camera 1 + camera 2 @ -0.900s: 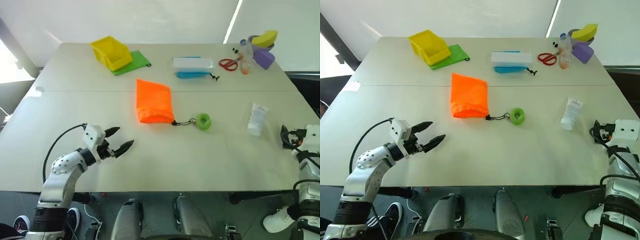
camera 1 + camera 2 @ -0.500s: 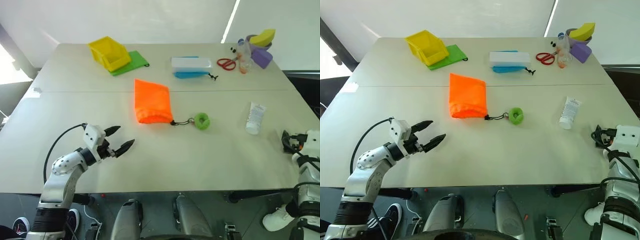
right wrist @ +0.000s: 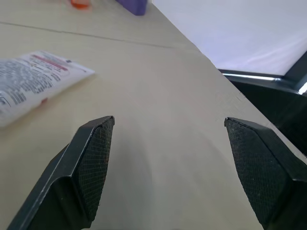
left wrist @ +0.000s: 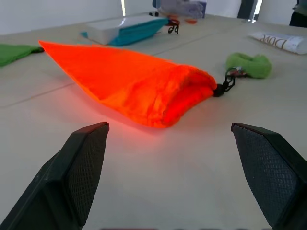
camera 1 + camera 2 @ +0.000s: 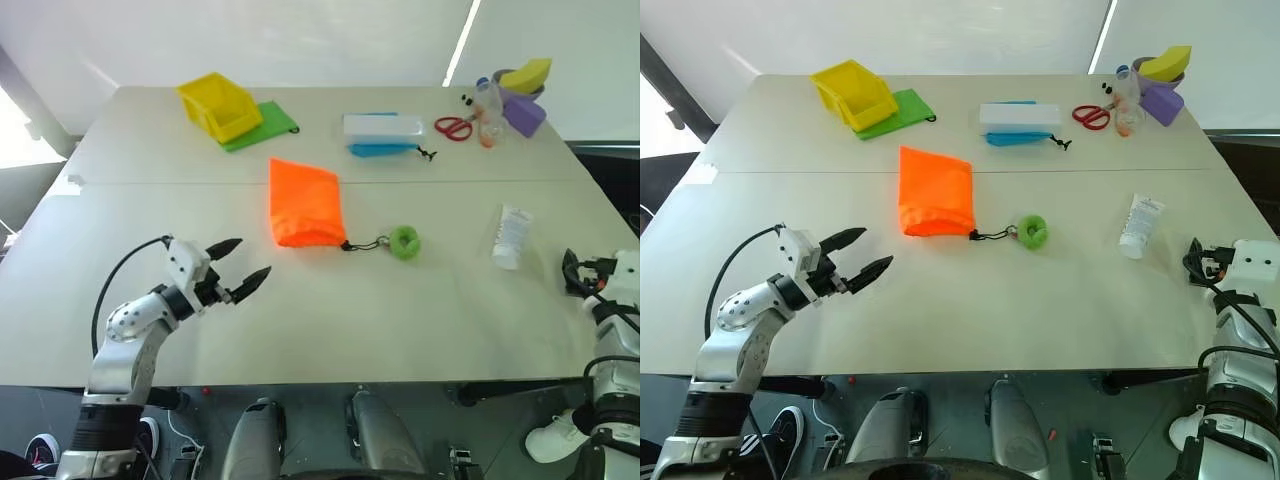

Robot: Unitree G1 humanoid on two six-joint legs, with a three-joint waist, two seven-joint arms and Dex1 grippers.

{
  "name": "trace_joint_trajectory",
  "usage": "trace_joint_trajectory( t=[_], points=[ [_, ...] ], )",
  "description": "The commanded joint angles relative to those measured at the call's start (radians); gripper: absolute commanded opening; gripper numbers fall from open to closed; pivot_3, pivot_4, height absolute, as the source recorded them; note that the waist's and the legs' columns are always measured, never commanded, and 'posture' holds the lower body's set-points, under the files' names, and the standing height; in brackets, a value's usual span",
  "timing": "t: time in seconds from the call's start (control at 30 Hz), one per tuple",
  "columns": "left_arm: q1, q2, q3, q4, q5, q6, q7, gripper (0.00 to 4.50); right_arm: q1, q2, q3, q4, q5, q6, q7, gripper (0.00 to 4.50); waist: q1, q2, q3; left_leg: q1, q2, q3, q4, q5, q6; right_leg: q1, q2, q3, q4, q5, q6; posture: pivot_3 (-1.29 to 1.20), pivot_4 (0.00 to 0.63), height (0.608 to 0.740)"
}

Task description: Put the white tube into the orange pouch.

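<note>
The orange pouch (image 5: pixel 305 203) lies flat in the middle of the table, its black cord running to a green ring (image 5: pixel 405 242). The white tube (image 5: pixel 512 237) lies to the right of the ring, near the table's right edge. My left gripper (image 5: pixel 252 257) hovers open near the front left, pointing toward the pouch (image 4: pixel 129 81) from a short way off, with nothing between its fingers (image 4: pixel 79 163). My right gripper (image 3: pixel 169 120) is open and empty at the right edge, just in front of the tube (image 3: pixel 33 79).
At the back stand a yellow bin (image 5: pixel 222 104) on a green cloth (image 5: pixel 270 125), a white-and-blue box (image 5: pixel 385 132), red scissors (image 5: pixel 455 127), a clear bottle (image 5: pixel 488 100) and purple and yellow pieces (image 5: pixel 525 95). A seam crosses the table behind the pouch.
My left gripper has edged slightly away from the front edge toward the pouch, still open. The right arm, tube and pouch have stayed in place.
</note>
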Motion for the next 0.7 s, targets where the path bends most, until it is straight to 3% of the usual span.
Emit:
trace_joint_trajectory(
  t=[0.03, 0.13, 0.3, 0.5, 0.7],
  points=[
    [-0.061, -0.008, -0.042, 0.018, 0.064, -0.066, 0.009, 4.36, 0.024, 0.023, 0.013, -0.187, 0.121, -0.028, 0.168, 3.83, 0.001, 0.001, 0.0, 0.0, 0.0, 0.0, 0.0, 0.0, 0.0, 0.0, 0.0, 0.0, 0.0, 0.0, 0.0, 0.0, 0.15, 0.74],
    [-0.13, -0.031, -0.083, 0.08, 0.137, -0.119, 0.041, 4.36, 0.113, 0.027, 0.099, -0.429, 0.213, -0.016, 0.392, 3.83, 0.002, 0.002, 0.001, 0.0, 0.0, -0.001, 0.0, 0.0, 0.0, 0.0, 0.001, 0.0, 0.0, 0.0, 0.001, 0.0, 0.15, 0.74],
    [-0.225, -0.079, -0.177, 0.143, 0.255, -0.107, 0.112, 4.36, 0.248, -0.052, 0.245, -0.661, 0.152, -0.004, 0.558, 3.83, 0.007, 0.001, 0.0, 0.0, 0.0, -0.001, 0.0, 0.0, 0.0, 0.001, 0.001, -0.001, 0.0, 0.001, 0.004, 0.0, 0.15, 0.74],
    [-0.32, -0.125, -0.227, 0.213, 0.36, -0.082, 0.211, 4.36, 0.31, -0.079, 0.321, -0.798, 0.097, 0.039, 0.58, 3.83, 0.012, 0.001, 0.001, -0.001, -0.001, -0.001, 0.001, 0.0, 0.0, 0.001, 0.0, 0.0, 0.0, 0.0, 0.003, 0.0, 0.15, 0.74],
    [-0.38, -0.134, -0.265, 0.281, 0.431, -0.083, 0.251, 4.36, 0.28, -0.056, 0.317, -0.795, 0.073, 0.06, 0.529, 3.83, 0.011, 0.001, 0.001, 0.0, -0.001, -0.001, 0.001, 0.0, 0.0, 0.0, 0.001, -0.001, 0.0, 0.0, 0.002, 0.0, 0.15, 0.74]
  ],
)
